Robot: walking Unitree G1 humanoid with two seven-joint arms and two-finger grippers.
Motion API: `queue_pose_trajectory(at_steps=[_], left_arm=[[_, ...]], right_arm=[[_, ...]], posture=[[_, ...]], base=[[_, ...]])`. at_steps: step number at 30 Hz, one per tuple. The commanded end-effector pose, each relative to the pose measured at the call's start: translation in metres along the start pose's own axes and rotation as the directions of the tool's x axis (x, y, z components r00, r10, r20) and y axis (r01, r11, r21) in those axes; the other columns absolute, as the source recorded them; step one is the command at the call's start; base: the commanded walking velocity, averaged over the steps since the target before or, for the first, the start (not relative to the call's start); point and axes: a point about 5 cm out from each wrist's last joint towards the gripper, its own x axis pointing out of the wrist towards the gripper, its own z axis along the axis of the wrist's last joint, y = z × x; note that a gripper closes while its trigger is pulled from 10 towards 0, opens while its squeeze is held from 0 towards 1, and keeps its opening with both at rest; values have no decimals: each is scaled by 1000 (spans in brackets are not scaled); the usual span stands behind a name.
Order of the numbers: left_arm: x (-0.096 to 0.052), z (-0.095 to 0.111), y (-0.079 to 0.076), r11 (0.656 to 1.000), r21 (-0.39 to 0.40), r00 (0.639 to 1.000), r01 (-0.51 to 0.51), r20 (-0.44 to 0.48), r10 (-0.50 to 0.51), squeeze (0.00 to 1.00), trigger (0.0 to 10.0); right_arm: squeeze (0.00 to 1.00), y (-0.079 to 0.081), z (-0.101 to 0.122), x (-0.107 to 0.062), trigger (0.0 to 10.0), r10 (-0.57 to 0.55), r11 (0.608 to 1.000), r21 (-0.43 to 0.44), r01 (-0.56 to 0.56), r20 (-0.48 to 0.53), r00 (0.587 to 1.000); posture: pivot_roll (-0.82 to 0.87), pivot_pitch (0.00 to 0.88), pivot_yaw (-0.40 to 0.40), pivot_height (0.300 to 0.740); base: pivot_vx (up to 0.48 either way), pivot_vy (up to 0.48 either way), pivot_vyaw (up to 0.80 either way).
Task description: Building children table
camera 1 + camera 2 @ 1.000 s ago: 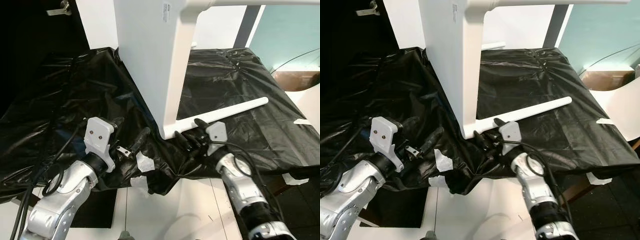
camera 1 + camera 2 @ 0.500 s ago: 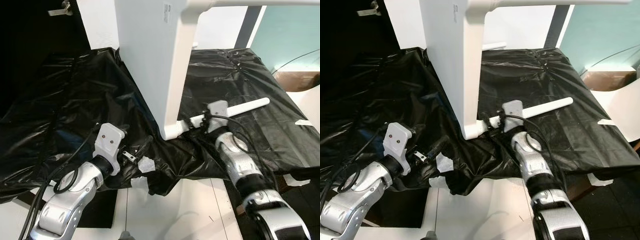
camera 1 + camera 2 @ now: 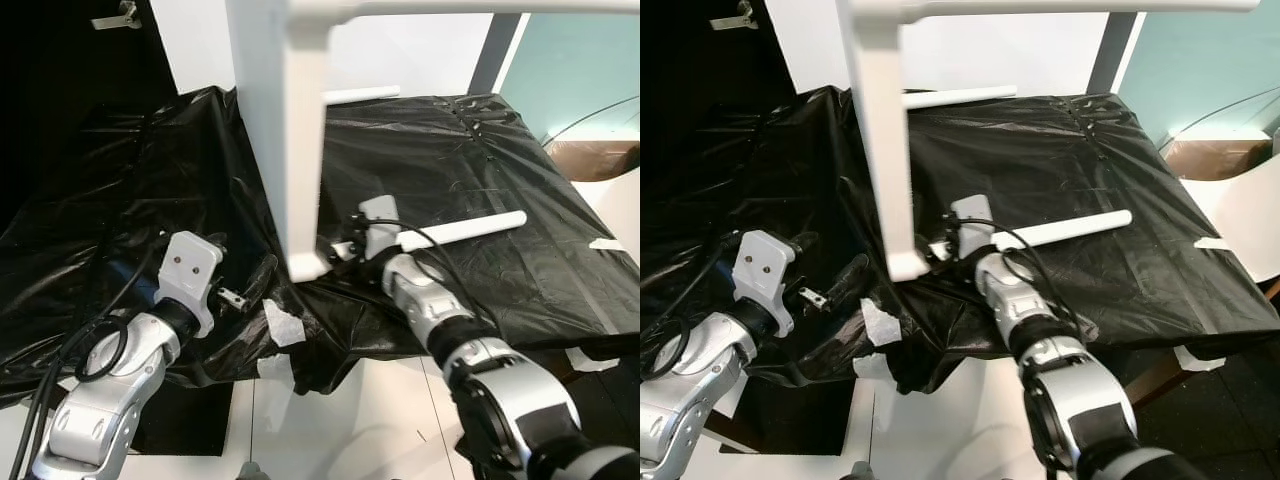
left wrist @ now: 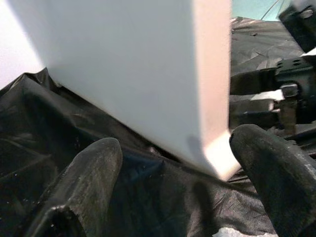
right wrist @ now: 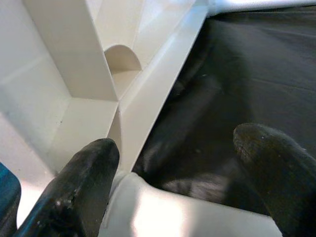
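Note:
The white table top (image 3: 288, 150) stands on its edge on the black sheet (image 3: 450, 170), and I see it almost edge-on. One white leg (image 3: 470, 228) lies on the sheet to its right; another (image 3: 362, 95) lies behind it. My right gripper (image 3: 343, 246) is open at the panel's lower corner, beside the near end of the leg. Its wrist view shows the ribbed underside (image 5: 74, 74) and the leg's end (image 5: 163, 207) between the fingers (image 5: 84, 182). My left gripper (image 3: 245, 270) is open just left of that corner (image 4: 148, 89), holding nothing.
White tape patches (image 3: 283, 325) hold the sheet's crumpled front edge, with white floor (image 3: 360, 420) below it. A cardboard box (image 3: 590, 160) sits off the sheet's right side. Cables (image 3: 95, 350) loop beside my left arm. Open sheet lies to the right of the leg.
The table top has turned from showing its broad face to nearly edge-on. My right gripper has moved forward and left to the panel's lower corner. My left gripper has shifted slightly left.

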Motion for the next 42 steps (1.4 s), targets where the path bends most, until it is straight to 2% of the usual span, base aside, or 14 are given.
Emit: queue_pose_trajectory(at_steps=[1, 9, 13, 18, 21, 22, 23, 26, 27, 28, 29, 33, 37, 42], left_arm=[[0, 4, -1, 1000, 8, 1000, 6, 8, -6, 0, 10000], [0, 2, 0, 999, 36, 999, -20, -30, 21, 0, 10000], [1, -3, 4, 996, 25, 994, -82, -66, 84, 0, 10000], [5, -11, -1, 985, -11, 978, -175, -113, 173, 0, 10000], [8, -14, -2, 957, -49, 951, -286, -133, 278, 0, 10000], [9, -14, -2, 950, -58, 945, -306, -140, 296, 627, 10000], [11, -17, -5, 947, -60, 940, -316, -156, 304, 1000, 10000], [20, -18, -8, 936, -64, 929, -346, -160, 332, 1000, 10000], [27, -18, -8, 929, -63, 923, -364, -159, 350, 675, 10000], [29, -18, -7, 926, -61, 920, -372, -161, 358, 675, 10000], [36, -18, -6, 917, -53, 910, -395, -162, 382, 0, 10000], [56, -10, -6, 916, -70, 913, -396, -140, 384, 0, 10000], [78, -1, 8, 864, -96, 867, -494, -133, 481, 0, 10000], [98, 16, 10, 814, -177, 833, -553, -83, 547, 0, 10000]], right_arm=[[0, 10, 8, 9, 10000, 32, 999, -8, -32, 16, 999], [0, 37, 17, 28, 10000, 66, 998, -6, -66, -10, 998], [0, 41, 16, 30, 10000, 59, 998, -1, -59, -12, 998], [0, 27, 9, 20, 10000, 53, 999, -10, -53, 7, 999], [0, -2, -1, -1, 10000, 8, 1000, -9, -8, 44, 999], [0, -9, -2, -7, 10000, -6, 1000, -6, 7, 56, 998], [0, -25, -5, -19, 10000, -49, 999, -3, 49, 72, 996], [0, -56, -7, -48, 10000, -178, 983, -19, 181, 111, 978], [0, -65, -5, -58, 10000, -223, 973, -23, 228, 133, 966], [0, -68, -4, -61, 10000, -239, 969, -24, 245, 141, 961], [0, -75, 1, -68, 10000, -274, 959, -25, 281, 163, 948], [0, -78, 9, -79, 10000, -306, 949, -23, 316, 191, 933], [0, -76, 15, -81, 10000, -337, 939, 0, 344, 202, 919], [0, -71, 17, -79, 10000, -351, 935, 16, 355, 198, 915]], posture=[[159, 35, -33, 740], [173, 29, -44, 740], [180, 24, -47, 740], [182, 24, -54, 740], [179, 28, -64, 740], [179, 28, -64, 740], [169, 33, -68, 740], [146, 44, -59, 740], [132, 48, -54, 740], [122, 53, -49, 740], [103, 58, -40, 740], [75, 72, -15, 740], [66, 71, 1, 740], [60, 71, 11, 740]], base=[[0, 0, 0], [0, 0, 0], [0, 0, 0], [0, 0, 0], [0, 0, 0], [0, 0, 0], [0, 0, 0], [0, 0, 0], [0, 0, 0], [0, 0, 0], [0, 0, 0], [0, 0, 0], [0, 0, 0], [0, 0, 0]])
